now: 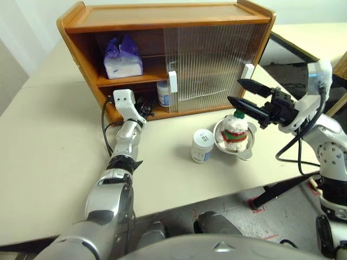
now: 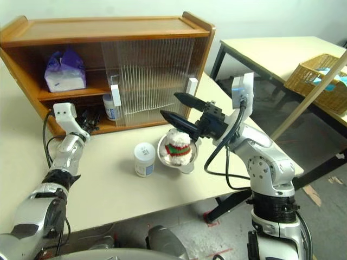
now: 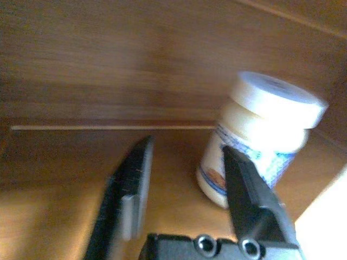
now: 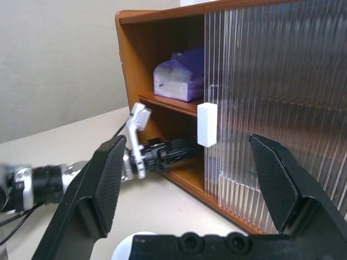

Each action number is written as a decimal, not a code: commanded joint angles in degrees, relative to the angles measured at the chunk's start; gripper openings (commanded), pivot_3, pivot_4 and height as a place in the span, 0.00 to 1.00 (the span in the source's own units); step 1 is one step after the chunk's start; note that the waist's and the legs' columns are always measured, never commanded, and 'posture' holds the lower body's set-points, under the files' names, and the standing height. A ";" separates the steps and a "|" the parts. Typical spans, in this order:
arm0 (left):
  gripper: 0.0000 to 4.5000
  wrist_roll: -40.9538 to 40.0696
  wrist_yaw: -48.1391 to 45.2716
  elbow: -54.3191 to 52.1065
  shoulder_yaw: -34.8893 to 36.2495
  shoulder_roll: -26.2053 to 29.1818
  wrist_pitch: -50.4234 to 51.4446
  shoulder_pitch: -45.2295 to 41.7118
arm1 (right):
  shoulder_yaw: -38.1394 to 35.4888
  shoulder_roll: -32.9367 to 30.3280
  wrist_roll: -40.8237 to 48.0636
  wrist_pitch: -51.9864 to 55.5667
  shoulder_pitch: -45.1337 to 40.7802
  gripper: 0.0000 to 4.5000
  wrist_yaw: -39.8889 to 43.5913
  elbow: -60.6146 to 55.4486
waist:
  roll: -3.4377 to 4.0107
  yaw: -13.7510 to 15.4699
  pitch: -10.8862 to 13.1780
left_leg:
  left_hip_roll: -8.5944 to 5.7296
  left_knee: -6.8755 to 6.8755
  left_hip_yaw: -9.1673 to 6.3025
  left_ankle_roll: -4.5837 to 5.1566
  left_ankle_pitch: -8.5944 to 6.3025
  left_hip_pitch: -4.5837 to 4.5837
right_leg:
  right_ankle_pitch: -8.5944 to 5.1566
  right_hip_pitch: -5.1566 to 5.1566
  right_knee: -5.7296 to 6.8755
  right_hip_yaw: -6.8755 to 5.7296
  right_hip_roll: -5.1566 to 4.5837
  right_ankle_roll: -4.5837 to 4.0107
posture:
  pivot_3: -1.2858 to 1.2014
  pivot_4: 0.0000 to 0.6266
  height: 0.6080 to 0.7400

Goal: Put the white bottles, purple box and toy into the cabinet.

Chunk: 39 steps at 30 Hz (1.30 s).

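The cabinet (image 1: 162, 16) stands at the back of the table with its left half uncovered. On its upper shelf lies the purple box (image 1: 122, 57). One white bottle (image 3: 260, 135) stands upright on the lower shelf. My left gripper (image 3: 188, 149) is at that shelf's mouth, open, with nothing between its fingers; the bottle stands just past one finger. A second white bottle (image 1: 202, 145) stands on the table beside a steel bowl (image 1: 246, 150) holding the toy (image 1: 236, 130). My right gripper (image 1: 233, 90) hangs open above the toy.
Ribbed sliding doors (image 1: 209, 59) with white handles cover the cabinet's right half. The table's front edge runs close below the bowl. A second table with a wicker basket (image 2: 320, 76) stands off to the right.
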 commanded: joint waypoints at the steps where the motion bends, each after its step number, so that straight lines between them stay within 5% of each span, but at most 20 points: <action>1: 0.84 -3.02 -7.40 -13.26 -1.97 1.73 6.08 6.77 | -0.09 0.07 0.42 0.17 -0.42 1.00 0.48 0.44 | 0.00 0.22 0.00 | 0.00 0.00 0.00 -0.01 0.00 -0.01 | -0.08 -0.02 0.00 0.00 0.00 -0.16 | 0.41 0.00 1.00; 3: 0.99 -7.36 -16.13 -23.76 -3.86 4.81 11.62 12.99 | 0.24 0.20 0.39 0.24 -0.66 1.00 0.98 0.95 | -0.01 0.42 -0.01 | 0.00 0.00 -0.02 -0.02 0.01 0.00 | -0.17 -0.02 0.02 -0.01 0.00 -0.39 | 0.42 0.00 1.00; 7: 0.99 -11.93 -29.93 -33.99 -7.59 11.07 17.45 18.74 | 0.72 0.53 0.07 0.21 -1.39 1.00 1.62 1.77 | 0.00 1.78 -0.02 | 0.44 -0.03 -0.20 -0.15 0.01 -0.04 | -0.07 -0.19 0.09 0.02 -0.03 -0.76 | 0.43 0.01 1.00; 15: 0.99 -12.24 -46.11 -38.49 -13.73 17.48 18.22 20.90 | 0.95 0.91 -0.23 0.18 -1.72 1.00 2.24 2.18 | 0.40 4.64 -0.37 | 0.93 -0.36 -0.21 -1.08 -0.46 -0.14 | 0.72 -0.99 0.08 -0.14 -0.55 -2.53 | 0.43 0.01 1.00; 19: 0.99 -12.04 -49.13 -38.87 -16.31 17.30 19.21 20.05 | 0.80 0.77 -0.07 0.34 -1.47 1.00 2.23 1.80 | 0.83 4.83 -0.76 | 0.97 -0.55 -0.13 -0.30 0.08 -0.58 | 0.75 -1.21 0.18 -0.15 -0.63 -2.61 | 0.42 0.00 1.00; 39: 0.99 -5.89 -54.66 -22.35 -22.72 8.65 9.89 13.47 | -0.70 -0.89 1.22 2.16 0.03 1.00 0.69 -0.89 | 0.90 4.72 -0.80 | 0.98 -0.75 -0.11 -0.24 0.15 -0.67 | 0.56 -1.29 0.17 -0.10 -0.83 -1.79 | 0.41 0.03 1.00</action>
